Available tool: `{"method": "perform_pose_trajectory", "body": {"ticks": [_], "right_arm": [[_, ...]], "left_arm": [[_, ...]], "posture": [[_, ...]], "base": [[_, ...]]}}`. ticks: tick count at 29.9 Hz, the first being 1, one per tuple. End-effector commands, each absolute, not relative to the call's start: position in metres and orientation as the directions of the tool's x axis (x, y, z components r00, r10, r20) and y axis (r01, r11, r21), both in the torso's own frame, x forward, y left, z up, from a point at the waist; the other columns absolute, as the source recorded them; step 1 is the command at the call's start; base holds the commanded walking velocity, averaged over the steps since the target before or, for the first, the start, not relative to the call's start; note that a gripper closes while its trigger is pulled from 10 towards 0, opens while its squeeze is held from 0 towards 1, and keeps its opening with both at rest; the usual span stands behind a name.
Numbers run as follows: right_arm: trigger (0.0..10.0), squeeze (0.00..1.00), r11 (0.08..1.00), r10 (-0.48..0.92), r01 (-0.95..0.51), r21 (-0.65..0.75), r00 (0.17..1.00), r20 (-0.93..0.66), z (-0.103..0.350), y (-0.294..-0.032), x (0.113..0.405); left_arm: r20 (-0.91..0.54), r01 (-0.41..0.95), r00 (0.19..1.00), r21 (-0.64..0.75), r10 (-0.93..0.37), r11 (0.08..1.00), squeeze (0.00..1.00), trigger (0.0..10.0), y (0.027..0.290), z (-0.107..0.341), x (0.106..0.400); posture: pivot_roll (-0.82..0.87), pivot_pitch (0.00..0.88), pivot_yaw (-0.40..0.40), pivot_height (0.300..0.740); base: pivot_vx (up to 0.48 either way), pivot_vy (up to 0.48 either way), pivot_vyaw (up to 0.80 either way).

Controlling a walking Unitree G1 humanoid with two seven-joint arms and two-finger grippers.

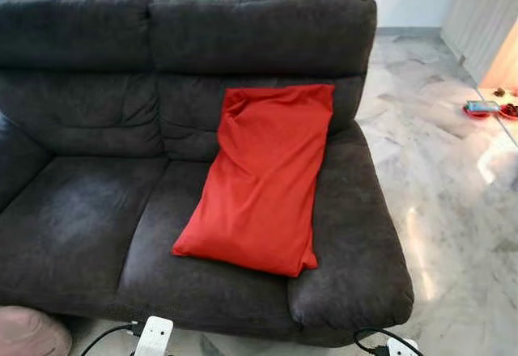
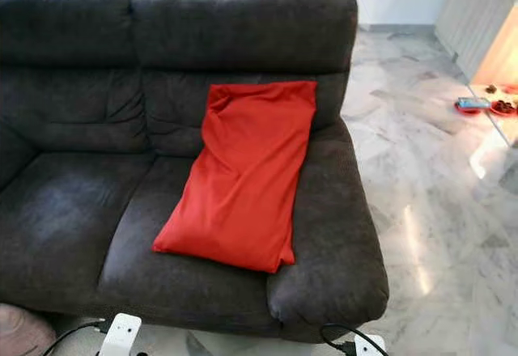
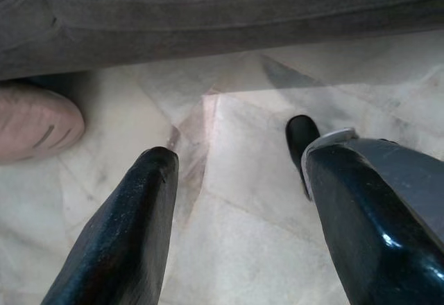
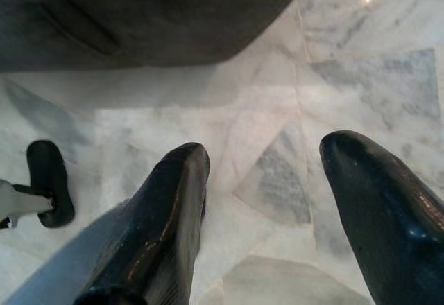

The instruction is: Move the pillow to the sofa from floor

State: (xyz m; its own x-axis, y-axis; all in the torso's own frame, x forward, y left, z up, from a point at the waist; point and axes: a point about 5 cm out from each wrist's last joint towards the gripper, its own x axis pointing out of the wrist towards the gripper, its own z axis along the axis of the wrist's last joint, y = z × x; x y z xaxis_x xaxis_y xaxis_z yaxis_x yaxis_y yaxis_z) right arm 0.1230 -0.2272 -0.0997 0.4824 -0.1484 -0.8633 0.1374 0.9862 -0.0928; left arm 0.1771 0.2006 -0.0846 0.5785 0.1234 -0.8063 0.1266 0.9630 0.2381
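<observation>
Marble floor (image 1: 453, 210), pale and grey-veined, runs past the sofa's right end and catches a streak of light there. And what a sight on the dark grey sofa (image 1: 81, 210): the red pillow (image 1: 263, 174) is up off the floor, lying lengthwise on the sofa's right-hand seat cushion, its top edge leaning against the backrest, its lower corner close to the front of the seat and its side against the sofa's right armrest. Beyond the sofa's right end, well apart from it, small red dishes (image 1: 486, 110) sit on the floor. Down by the sofa's front edge, something pink and rounded (image 3: 35, 121) rests on the marble at the left. The left gripper (image 3: 236, 201) hangs low over the floor just in front of the sofa's base, fingers spread, nothing between them. Right gripper (image 4: 267, 201), same story: fingers spread wide above the marble beside the sofa's lower edge, empty.
</observation>
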Motion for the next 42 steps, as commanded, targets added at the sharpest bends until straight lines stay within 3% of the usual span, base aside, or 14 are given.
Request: {"method": "perform_pose_trajectory", "body": {"ticks": [1, 32, 38, 42], "right_arm": [[10.0, 0.00, 0.986, -0.144, 0.140, -0.087, 0.482, -0.864, -0.100, -0.226, 0.123], [10.0, 0.00, 0.989, -0.121, 0.129, -0.067, 0.480, -0.869, -0.102, -0.224, 0.115], [10.0, 0.00, 0.994, -0.111, 0.059, -0.094, 0.473, -0.874, -0.103, -0.222, 0.114], [10.0, 0.00, 0.993, -0.118, 0.065, -0.099, 0.474, -0.872, -0.103, -0.223, 0.113]], "left_arm": [[-0.812, 0.116, 0.567, 0.243, 0.137, 0.963, 0.00, 10.0, 0.203, -0.087, 0.172], [-0.806, 0.125, 0.579, 0.238, 0.124, 0.963, 0.00, 10.0, 0.198, -0.087, 0.171], [-0.805, 0.127, 0.581, 0.239, 0.123, 0.963, 0.00, 10.0, 0.197, -0.087, 0.171], [-0.801, 0.128, 0.587, 0.236, 0.118, 0.963, 0.00, 10.0, 0.195, -0.087, 0.173]], "posture": [[-0.10, 0.000, 0.024, 0.739], [-0.10, 0.000, 0.028, 0.739], [-0.10, 0.000, 0.025, 0.739], [-0.10, 0.000, 0.025, 0.739]], "base": [[0.000, 0.000, 0.00], [0.000, 0.000, 0.00], [0.000, 0.000, 0.00], [0.000, 0.000, 0.70]]}}
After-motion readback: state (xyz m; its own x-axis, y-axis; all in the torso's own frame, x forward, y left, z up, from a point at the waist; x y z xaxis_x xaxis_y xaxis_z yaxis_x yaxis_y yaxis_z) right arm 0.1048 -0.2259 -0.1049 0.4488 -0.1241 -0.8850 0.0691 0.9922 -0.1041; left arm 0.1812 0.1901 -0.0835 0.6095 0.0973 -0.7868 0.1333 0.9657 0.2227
